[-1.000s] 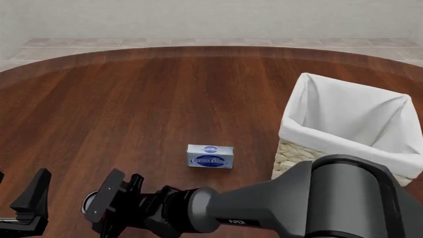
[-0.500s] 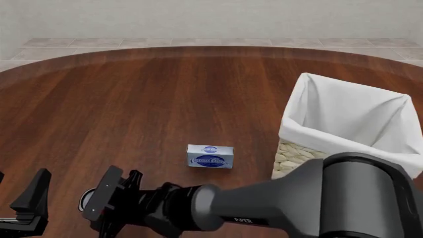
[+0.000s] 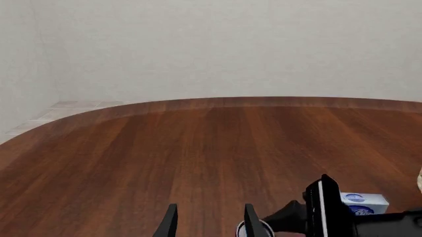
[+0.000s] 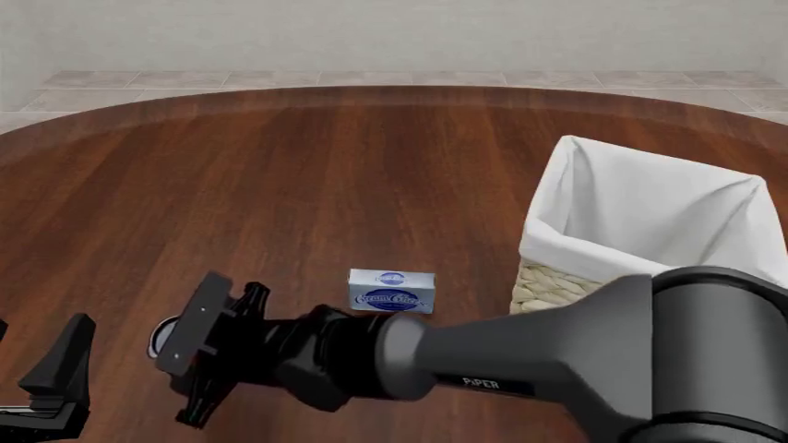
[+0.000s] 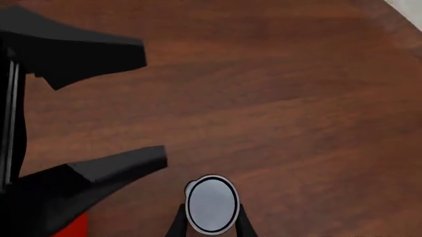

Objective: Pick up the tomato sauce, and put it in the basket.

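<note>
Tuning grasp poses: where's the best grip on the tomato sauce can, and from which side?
Grip the tomato sauce can across its curved side wall, just under the rim, coming straight down from above. It stands upright with its round silvery top facing up, so opposite sides are free. The right gripper has one fingertip close beside the can.

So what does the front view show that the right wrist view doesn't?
Only the front view shows the basket on the right and the blue-and-white box mid-table. Only the right wrist view shows the tomato sauce clearly, with its silvery top beside the tip of one of the right gripper's fingers. Both show the wooden table and the can, though in the front view it is just a sliver behind the gripper.
</note>
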Controlling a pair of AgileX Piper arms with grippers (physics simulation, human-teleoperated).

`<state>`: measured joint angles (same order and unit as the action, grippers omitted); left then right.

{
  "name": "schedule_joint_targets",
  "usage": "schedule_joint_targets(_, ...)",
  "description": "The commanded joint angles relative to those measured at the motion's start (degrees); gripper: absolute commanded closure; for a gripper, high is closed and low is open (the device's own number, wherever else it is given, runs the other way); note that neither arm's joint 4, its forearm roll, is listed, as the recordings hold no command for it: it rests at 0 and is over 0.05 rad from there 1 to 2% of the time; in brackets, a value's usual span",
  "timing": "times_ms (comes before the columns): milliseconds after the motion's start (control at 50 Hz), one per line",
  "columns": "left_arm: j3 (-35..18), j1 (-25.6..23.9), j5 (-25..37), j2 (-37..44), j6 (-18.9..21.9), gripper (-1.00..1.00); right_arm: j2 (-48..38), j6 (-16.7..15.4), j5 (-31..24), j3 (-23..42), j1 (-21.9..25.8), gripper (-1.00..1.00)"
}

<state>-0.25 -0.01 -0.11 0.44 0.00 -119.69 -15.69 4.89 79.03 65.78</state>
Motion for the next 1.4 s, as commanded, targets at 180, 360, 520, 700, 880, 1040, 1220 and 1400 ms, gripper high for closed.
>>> schedule_joint_targets(180, 0.0, 0.0, 0.0, 0.0, 0.0, -1.00, 4.6, -1.9, -2.3, 0.3, -1.6, 1.00)
schedule_joint_targets(360, 0.0, 0.0, 0.0, 0.0, 0.0, -1.00, 6.1, -3.0, -2.8, 0.3, -2.6, 1.00)
schedule_joint_targets(520, 0.0, 0.0, 0.0, 0.0, 0.0, -1.00, 8.3, -3.8, -2.6, 0.1, -4.0, 1.00)
schedule_joint_targets(700, 0.0, 0.0, 0.0, 0.0, 0.0, -1.00, 10.3, -5.0, -2.9, -0.4, -5.5, 1.00)
schedule_joint_targets(880, 0.0, 0.0, 0.0, 0.0, 0.0, -1.00, 11.7, -5.8, -3.1, -0.3, -7.8, 1.00)
schedule_joint_targets(1040, 0.0, 0.0, 0.0, 0.0, 0.0, -1.00, 14.1, -5.1, -2.5, -1.6, -8.9, 1.00)
schedule_joint_targets(1220, 0.0, 0.0, 0.0, 0.0, 0.0, -1.00, 16.6, -4.3, -2.6, -2.3, -10.8, 1.00)
schedule_joint_targets(1400, 0.0, 0.0, 0.0, 0.0, 0.0, -1.00, 19.6, -5.5, -3.2, -3.4, -12.7, 1.00)
